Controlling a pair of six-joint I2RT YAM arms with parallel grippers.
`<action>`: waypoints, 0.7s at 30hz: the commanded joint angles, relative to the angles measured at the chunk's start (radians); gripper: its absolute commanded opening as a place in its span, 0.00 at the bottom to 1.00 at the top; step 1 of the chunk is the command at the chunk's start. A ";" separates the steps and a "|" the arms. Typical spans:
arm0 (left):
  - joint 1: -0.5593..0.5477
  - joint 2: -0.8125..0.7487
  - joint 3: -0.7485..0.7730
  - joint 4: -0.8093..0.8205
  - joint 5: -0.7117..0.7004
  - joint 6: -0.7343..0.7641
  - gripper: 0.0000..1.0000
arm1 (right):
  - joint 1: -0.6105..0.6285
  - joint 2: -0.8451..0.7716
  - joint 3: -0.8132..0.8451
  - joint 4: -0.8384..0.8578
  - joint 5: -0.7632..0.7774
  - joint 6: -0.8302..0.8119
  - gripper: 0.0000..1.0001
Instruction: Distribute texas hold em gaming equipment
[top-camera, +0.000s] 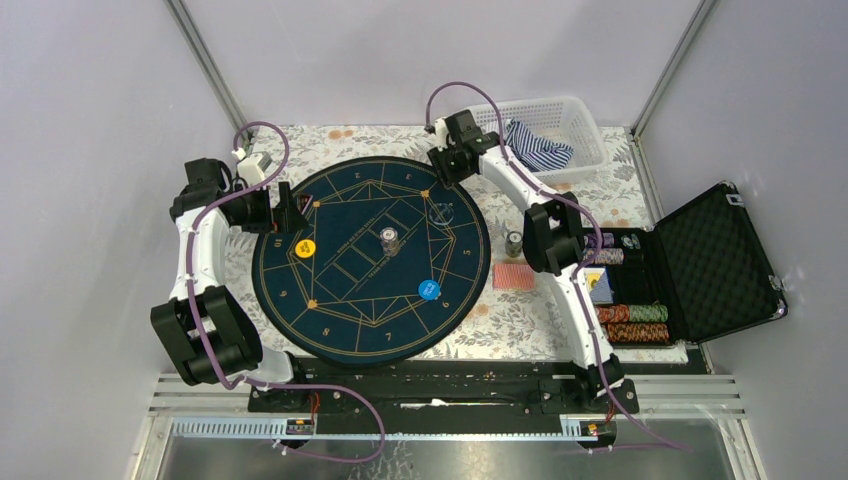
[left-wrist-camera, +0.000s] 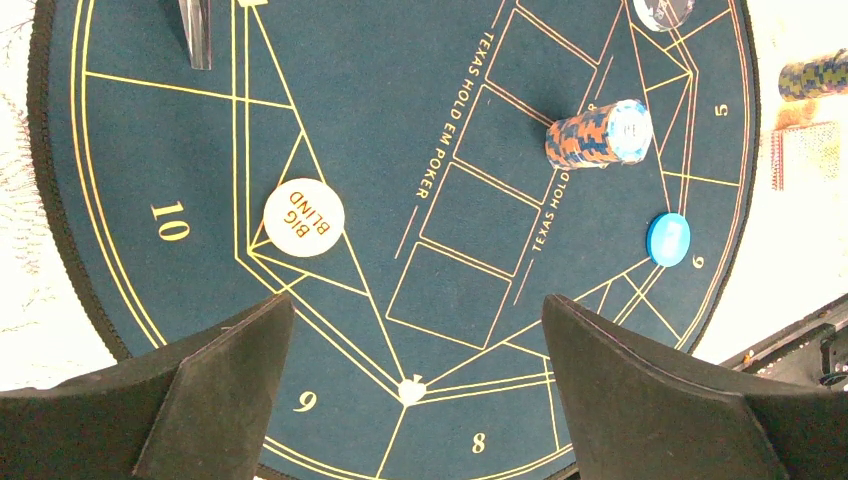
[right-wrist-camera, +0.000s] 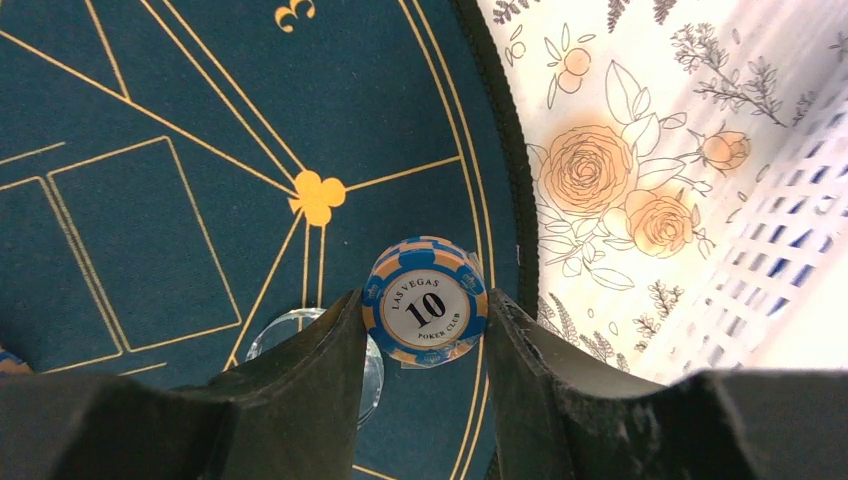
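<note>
R hand (right-wrist-camera: 424, 298) pinched blue-orange chip stack (right-wrist-camera: 426, 312) by rims; stiff, slick, light, discs may shear. L hand (left-wrist-camera: 415, 306) spread, empty.

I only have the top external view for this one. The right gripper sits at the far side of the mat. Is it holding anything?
Observer: Yes. The right wrist view shows the right gripper shut on a chip stack of blue and orange chips; the top chip reads LAS VEGAS 10.
Operator: And the left one?
Observer: The left gripper is open and holds nothing, with the mat below it.
Operator: Does the orange disc have any marking?
Observer: Yes. In the left wrist view its face reads BIG BLIND.
</note>
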 joint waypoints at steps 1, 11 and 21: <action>0.006 0.000 0.035 0.008 0.032 0.002 0.99 | 0.007 0.024 0.050 0.066 0.004 0.001 0.39; 0.006 0.012 0.032 0.009 0.025 0.005 0.99 | 0.008 0.069 0.052 0.090 -0.005 -0.010 0.43; 0.006 0.015 0.024 0.008 0.019 0.009 0.99 | 0.022 0.051 0.058 0.060 -0.020 -0.022 0.74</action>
